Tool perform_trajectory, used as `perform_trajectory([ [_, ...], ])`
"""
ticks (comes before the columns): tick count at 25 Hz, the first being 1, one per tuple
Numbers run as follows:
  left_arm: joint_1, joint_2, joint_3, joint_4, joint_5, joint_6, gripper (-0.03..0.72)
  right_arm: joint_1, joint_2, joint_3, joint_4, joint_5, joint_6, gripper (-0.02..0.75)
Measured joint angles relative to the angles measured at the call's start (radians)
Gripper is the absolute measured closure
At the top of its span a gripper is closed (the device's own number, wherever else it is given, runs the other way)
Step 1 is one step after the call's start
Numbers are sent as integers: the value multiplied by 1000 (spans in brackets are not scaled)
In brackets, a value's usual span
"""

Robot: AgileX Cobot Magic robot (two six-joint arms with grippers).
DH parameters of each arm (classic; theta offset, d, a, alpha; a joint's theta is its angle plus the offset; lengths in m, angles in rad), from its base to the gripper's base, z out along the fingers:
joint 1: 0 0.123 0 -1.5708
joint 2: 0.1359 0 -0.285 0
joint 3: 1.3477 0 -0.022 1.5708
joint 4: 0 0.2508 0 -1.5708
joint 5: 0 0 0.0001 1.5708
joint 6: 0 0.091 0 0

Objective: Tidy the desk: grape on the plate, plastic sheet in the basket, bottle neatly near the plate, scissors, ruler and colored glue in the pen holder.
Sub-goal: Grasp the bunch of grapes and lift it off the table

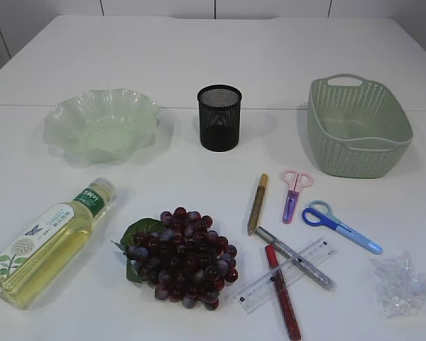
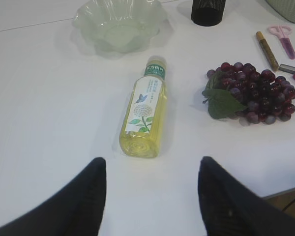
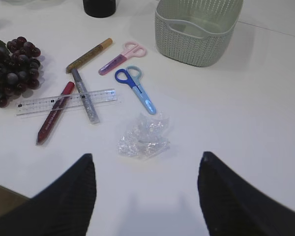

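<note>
A purple grape bunch lies front centre, also in the left wrist view. A yellow bottle lies on its side front left. The pale green plate and black mesh pen holder stand behind. The green basket is back right. Pink scissors, blue scissors, a clear ruler and glue pens, gold, silver, red, lie right of the grapes. Crumpled plastic sheet. Left gripper and right gripper are open, empty.
Both grippers hover above the white table's front edge and are out of the exterior view. A seam crosses the table behind the plate.
</note>
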Motion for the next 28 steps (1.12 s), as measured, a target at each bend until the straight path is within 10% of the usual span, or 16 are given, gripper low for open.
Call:
perform_trajectory([
  [28,0,104,-4,-52,7,-29,254,0,0,0,0,0,0,236],
])
